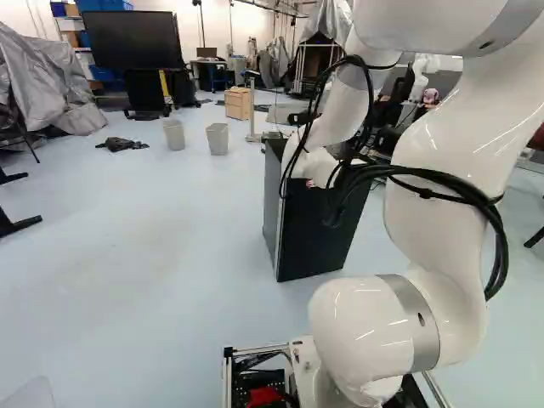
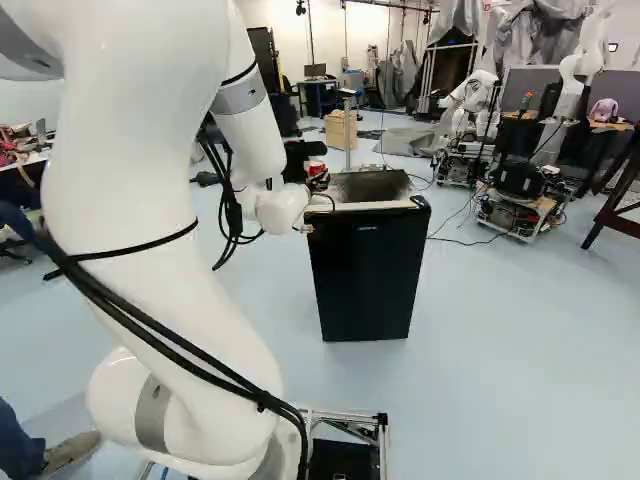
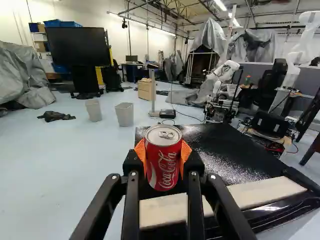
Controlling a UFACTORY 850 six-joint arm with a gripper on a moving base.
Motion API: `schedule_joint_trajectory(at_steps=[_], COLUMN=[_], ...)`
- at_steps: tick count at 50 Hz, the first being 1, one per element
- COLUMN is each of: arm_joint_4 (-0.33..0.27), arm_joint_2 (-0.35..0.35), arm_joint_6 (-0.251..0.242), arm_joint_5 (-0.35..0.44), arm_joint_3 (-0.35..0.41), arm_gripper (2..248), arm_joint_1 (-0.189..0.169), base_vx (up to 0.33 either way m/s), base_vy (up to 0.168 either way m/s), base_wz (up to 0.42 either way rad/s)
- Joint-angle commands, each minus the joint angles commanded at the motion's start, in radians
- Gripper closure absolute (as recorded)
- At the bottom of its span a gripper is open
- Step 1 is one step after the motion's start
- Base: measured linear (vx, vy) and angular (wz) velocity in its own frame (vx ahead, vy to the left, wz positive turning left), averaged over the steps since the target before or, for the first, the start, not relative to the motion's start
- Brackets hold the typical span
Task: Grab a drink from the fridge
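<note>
Right base view: the white jointed arm (image 2: 150,200) filled the left of the frame. Its black two-finger claw (image 2: 317,178) showed small above centre, near the top of a black box-shaped fridge (image 2: 365,270) with a pale strip along its upper front edge.

Wrist view: the claw was closed on a red-and-silver metal drink can (image 3: 163,160), fingers parted by the can's width, an orange pad (image 3: 140,152) pressed to either side. Can upright, its tab end up. Fridge top lay behind and beside it; could not tell whether can and fridge touched.

Left base view: fridge right of centre, standing on the pale blue floor (image 1: 153,255). Two light-grey tapered bins (image 1: 218,140) stood upper left of centre, a large black screen (image 1: 132,38) at upper left. Another robot (image 2: 575,85) stood at upper right of the right base frame.
</note>
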Motion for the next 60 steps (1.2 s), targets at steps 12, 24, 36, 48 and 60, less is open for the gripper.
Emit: schedule_joint_trajectory(at_steps=[12, 24, 36, 48, 60], arm_joint_4=[-0.002, -0.005, -0.009, -0.014, -0.019], arm_joint_2=[0.029, 0.074, 0.133, 0.207, 0.287], arm_joint_6=[0.003, 0.008, 0.014, 0.023, 0.031], arm_joint_5=[-0.013, -0.032, -0.058, -0.091, -0.126], arm_joint_3=[0.032, 0.08, 0.144, 0.225, 0.312], arm_gripper=[162, 162, 162, 162, 162], arm_joint_1=[0.003, 0.007, 0.013, 0.021, 0.028], base_vx=[0.0, 0.0, 0.0, 0.0, 0.0], base_vy=[0.0, 0.0, 0.0, 0.0, 0.0], base_wz=[0.0, 0.0, 0.0, 0.0, 0.0])
